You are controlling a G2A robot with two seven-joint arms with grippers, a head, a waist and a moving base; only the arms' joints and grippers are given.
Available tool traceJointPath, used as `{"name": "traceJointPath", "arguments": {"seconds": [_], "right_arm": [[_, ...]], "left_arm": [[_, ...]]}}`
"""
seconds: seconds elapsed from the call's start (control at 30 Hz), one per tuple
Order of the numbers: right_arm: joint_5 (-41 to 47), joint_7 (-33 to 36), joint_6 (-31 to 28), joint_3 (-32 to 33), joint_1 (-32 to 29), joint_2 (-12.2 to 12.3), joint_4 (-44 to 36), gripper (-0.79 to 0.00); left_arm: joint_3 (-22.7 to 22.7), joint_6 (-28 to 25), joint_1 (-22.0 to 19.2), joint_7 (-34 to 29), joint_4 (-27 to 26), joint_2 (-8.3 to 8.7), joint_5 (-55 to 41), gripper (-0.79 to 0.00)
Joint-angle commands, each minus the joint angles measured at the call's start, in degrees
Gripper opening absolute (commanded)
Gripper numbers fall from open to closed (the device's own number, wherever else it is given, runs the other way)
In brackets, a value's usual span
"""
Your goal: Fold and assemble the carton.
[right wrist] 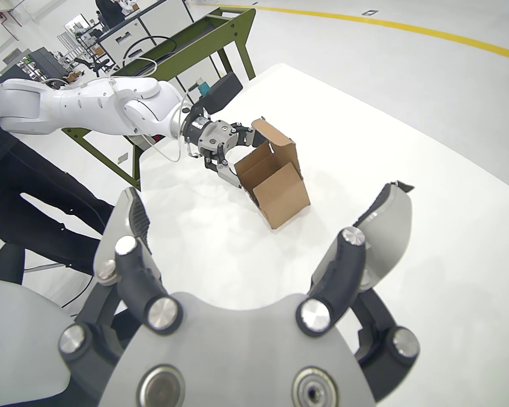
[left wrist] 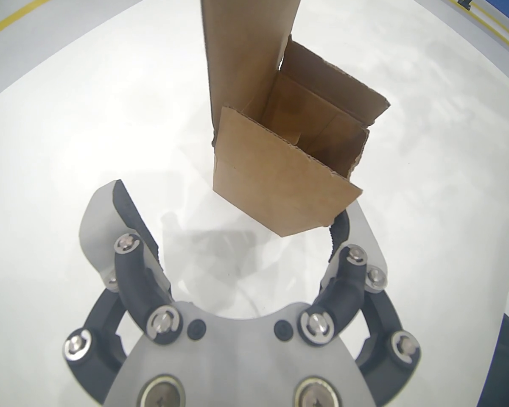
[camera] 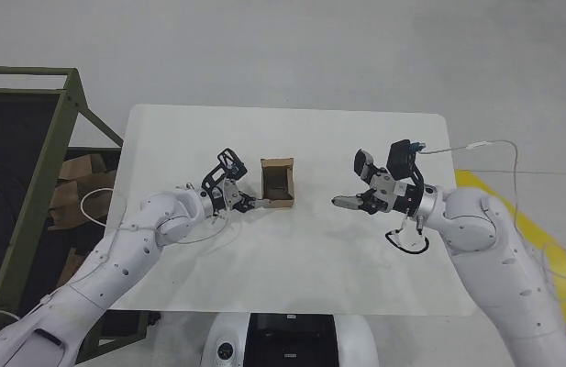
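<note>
A small brown carton [camera: 277, 182] stands open-topped on the white table [camera: 283, 266], with one tall flap [left wrist: 246, 35] upright and the others spread. My left gripper [camera: 241, 182] is open just beside the carton's left side. One of its fingertips [left wrist: 342, 224] sits partly behind a carton flap, and whether it touches is unclear. In the right wrist view this left gripper [right wrist: 241, 156] is at the carton's [right wrist: 275, 184] far left side. My right gripper [camera: 351, 182] hovers open to the carton's right, a short gap away, holding nothing.
A green metal rack [camera: 53, 119] stands off the table's left edge, with flat cardboard pieces [camera: 76, 183] on its lower shelf. A thin white cable [camera: 475, 145] hangs by the right arm. Bare table stretches in front of and behind the carton.
</note>
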Motion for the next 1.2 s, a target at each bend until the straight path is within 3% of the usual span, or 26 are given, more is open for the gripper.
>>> {"name": "traceJointPath", "arguments": {"seconds": [0.0, 0.87, 1.17], "right_arm": [[0.13, 0.15, 0.09, -0.40, 0.29, -0.04, 0.14, 0.000], [0.20, -0.21, -0.44, -0.57, 0.09, 0.31, 0.38, 0.000], [0.30, -0.19, -0.50, -0.90, 0.28, 0.37, 0.40, 0.000]], "left_arm": [[-0.74, -0.50, 0.46, -0.11, -0.39, 0.09, 0.16, 0.000], [-7.79, 3.39, 5.44, -0.46, -4.25, -0.27, 0.80, 0.000], [-8.12, 6.38, 7.48, -1.51, -8.25, -0.85, 1.57, -0.006]]}}
